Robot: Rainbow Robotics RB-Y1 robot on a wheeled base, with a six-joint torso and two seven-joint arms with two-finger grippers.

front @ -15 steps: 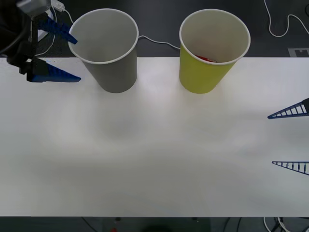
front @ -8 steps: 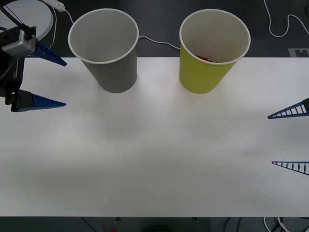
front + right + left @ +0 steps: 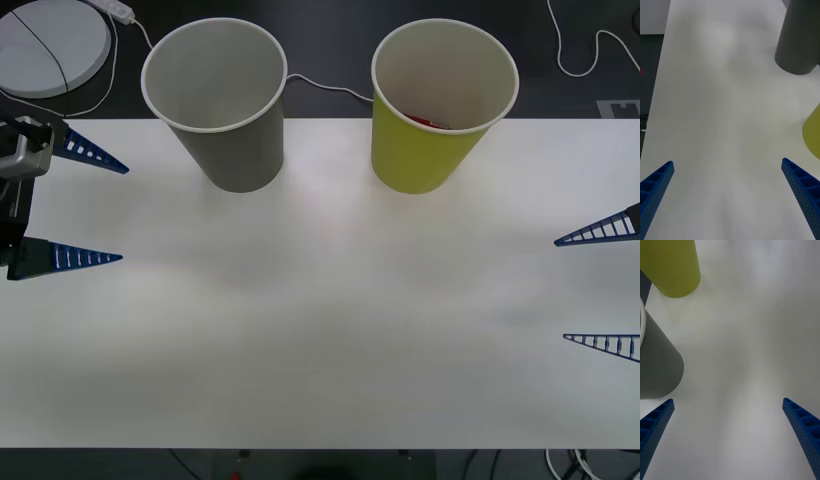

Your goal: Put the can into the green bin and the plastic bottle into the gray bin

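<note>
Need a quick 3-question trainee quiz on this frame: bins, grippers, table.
1. True or false: the gray bin stands to the robot's left of the green bin.
2. The left gripper is: A) open, B) shut on a can, C) inside a bin.
3. Fill in: a glimpse of ___ colour shows inside the green bin.

Key: 1 true. 2 A; it hangs open at the table's left edge, and the right gripper is open at the right edge. 3 red.
</note>
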